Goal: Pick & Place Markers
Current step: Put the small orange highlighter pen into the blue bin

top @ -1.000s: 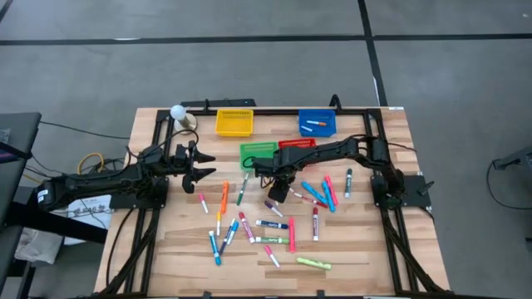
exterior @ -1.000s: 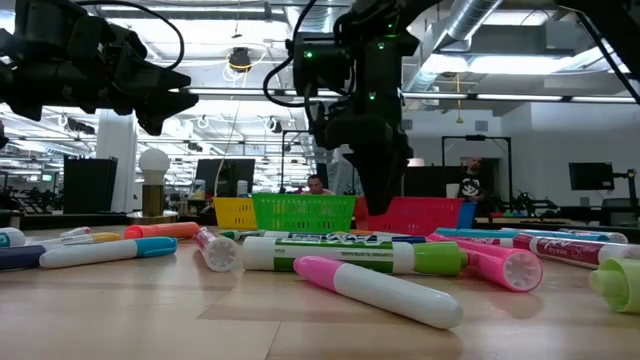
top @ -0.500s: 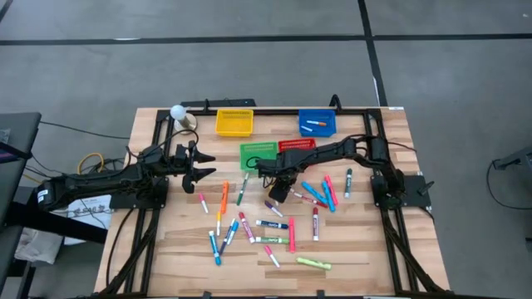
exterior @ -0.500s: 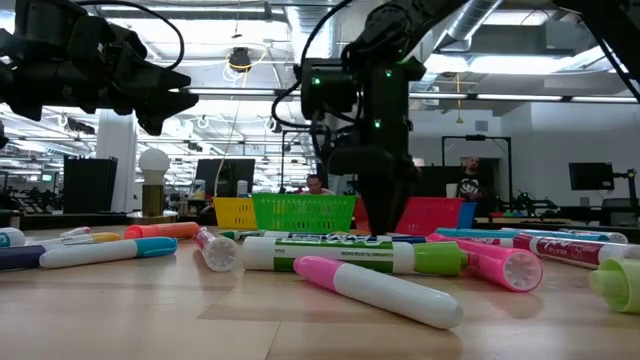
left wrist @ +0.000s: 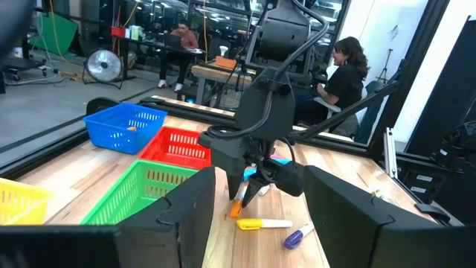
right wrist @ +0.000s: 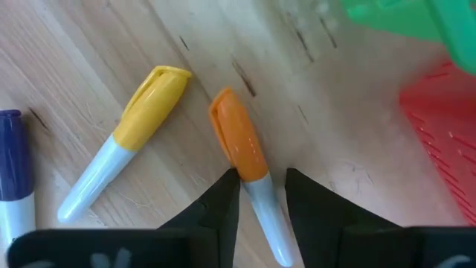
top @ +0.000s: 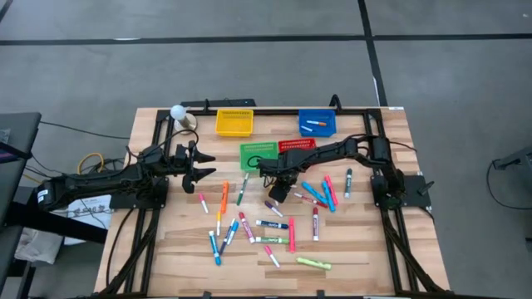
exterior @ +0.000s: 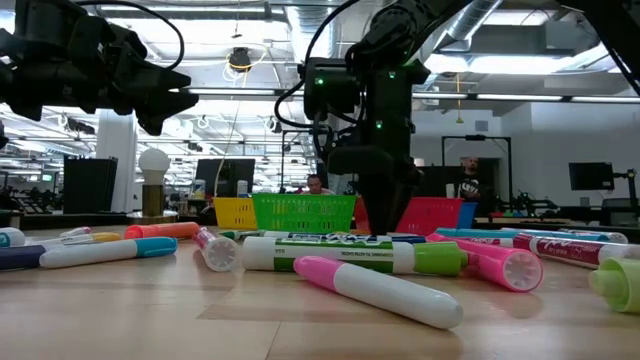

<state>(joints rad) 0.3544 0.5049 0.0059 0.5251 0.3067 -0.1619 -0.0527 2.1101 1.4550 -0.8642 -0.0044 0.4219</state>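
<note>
Many markers (top: pixel 258 223) lie scattered flat on the wooden table (top: pixel 183 249). My right gripper (top: pixel 278 193) points straight down at the middle of the table. In its wrist view the fingers (right wrist: pixel 223 195) stand astride an orange-capped white marker (right wrist: pixel 239 145) with a narrow gap. A yellow-capped marker (right wrist: pixel 141 119) and a purple one (right wrist: pixel 11 171) lie beside it. My left gripper (top: pixel 199 164) waits open and level above the table's left side, touching nothing. My right gripper comes from above with its fingers across the orange marker. One finger (right wrist: pixel 227 186) stands against its side where the cap meets the white barrel (right wrist: pixel 251 180). The other finger (right wrist: pixel 297 186) is a little apart from it. The marker lies flat on the table.
Four mesh baskets stand at the far side: yellow (top: pixel 233 123), blue (top: pixel 317 131) with a marker inside, green (top: pixel 258 154) and red (top: pixel 297 145). The green and red ones are close behind my right gripper. A white ball-shaped thing (top: pixel 177 111) sits at the far left corner.
My right gripper has sunk toward the table, down among the markers. No marker has moved.
</note>
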